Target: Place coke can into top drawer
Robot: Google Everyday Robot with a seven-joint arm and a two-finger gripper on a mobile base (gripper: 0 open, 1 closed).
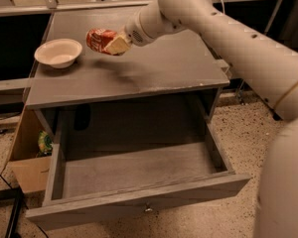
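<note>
**Can Over Tabletop, Drawer Below**

The gripper [116,44] hung over the left half of the tabletop [179,68], jaws clamped on the coke can [98,38]. The bowl [58,52] sat left of it, by the left edge. The top drawer [139,170] stood open under the front edge.

Cream bowl [58,52] on grey cabinet top [159,71]; claw [114,44] with coke can [97,37] above.

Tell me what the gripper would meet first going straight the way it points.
Probably the cabinet top beside the bowl, perhaps the bowl itself. The gripper, shut on the coke can above the top, points toward the bowl's side, slightly down; depth is unclear.
</note>
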